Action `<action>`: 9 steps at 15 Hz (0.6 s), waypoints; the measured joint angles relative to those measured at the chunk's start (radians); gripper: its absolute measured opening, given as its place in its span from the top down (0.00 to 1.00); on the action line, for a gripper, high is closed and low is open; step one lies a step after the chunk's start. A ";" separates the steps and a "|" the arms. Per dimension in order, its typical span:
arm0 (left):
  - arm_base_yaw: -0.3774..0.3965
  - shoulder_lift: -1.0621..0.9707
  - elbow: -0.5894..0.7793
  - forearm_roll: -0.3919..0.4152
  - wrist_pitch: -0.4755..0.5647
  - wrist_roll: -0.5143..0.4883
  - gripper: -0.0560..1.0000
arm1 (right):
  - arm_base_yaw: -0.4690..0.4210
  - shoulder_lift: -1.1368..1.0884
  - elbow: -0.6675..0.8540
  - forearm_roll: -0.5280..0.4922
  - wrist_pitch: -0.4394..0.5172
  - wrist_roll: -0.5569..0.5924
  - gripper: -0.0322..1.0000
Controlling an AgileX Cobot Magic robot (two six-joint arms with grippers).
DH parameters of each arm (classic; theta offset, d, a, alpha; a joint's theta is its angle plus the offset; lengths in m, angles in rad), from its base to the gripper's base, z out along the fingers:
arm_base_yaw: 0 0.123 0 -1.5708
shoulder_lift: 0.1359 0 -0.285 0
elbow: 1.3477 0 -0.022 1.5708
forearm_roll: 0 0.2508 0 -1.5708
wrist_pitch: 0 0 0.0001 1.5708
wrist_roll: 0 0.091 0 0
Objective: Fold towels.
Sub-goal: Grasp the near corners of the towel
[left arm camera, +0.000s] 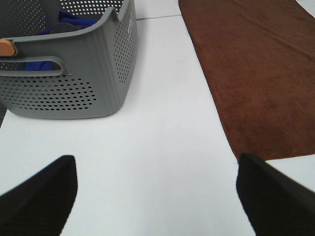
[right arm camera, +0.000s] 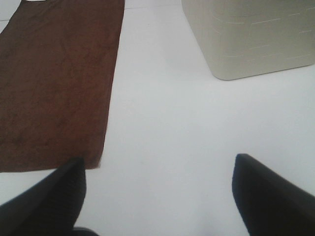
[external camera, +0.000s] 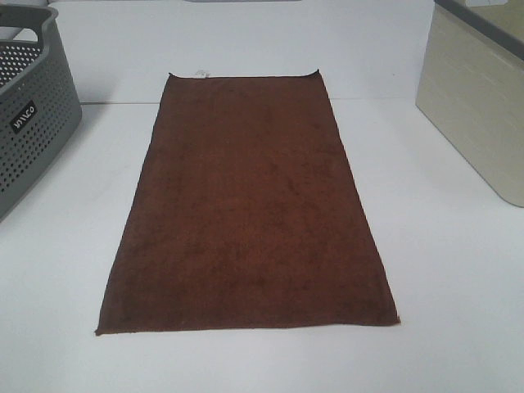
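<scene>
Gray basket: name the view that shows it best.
Left wrist: the gray basket shows its handle, perforated walls and blue cloth inside. Exterior high crops it at the frame's edge; right wrist shows none of it.

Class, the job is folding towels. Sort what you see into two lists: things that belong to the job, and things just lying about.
Belongs to the job: towel, left gripper, right gripper.
Just lying about: grey basket, beige bin.

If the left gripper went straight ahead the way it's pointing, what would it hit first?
The left gripper likely meets bare table first, between the gray basket and the towel; depth unclear.
</scene>
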 joint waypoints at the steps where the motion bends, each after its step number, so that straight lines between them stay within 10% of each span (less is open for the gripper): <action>1: 0.000 0.000 0.000 0.000 0.000 0.000 0.16 | 0.000 0.000 0.000 0.000 0.000 0.000 0.22; 9: 0.000 0.000 0.000 0.000 0.000 0.000 0.16 | 0.000 0.000 0.000 0.000 0.000 0.000 0.22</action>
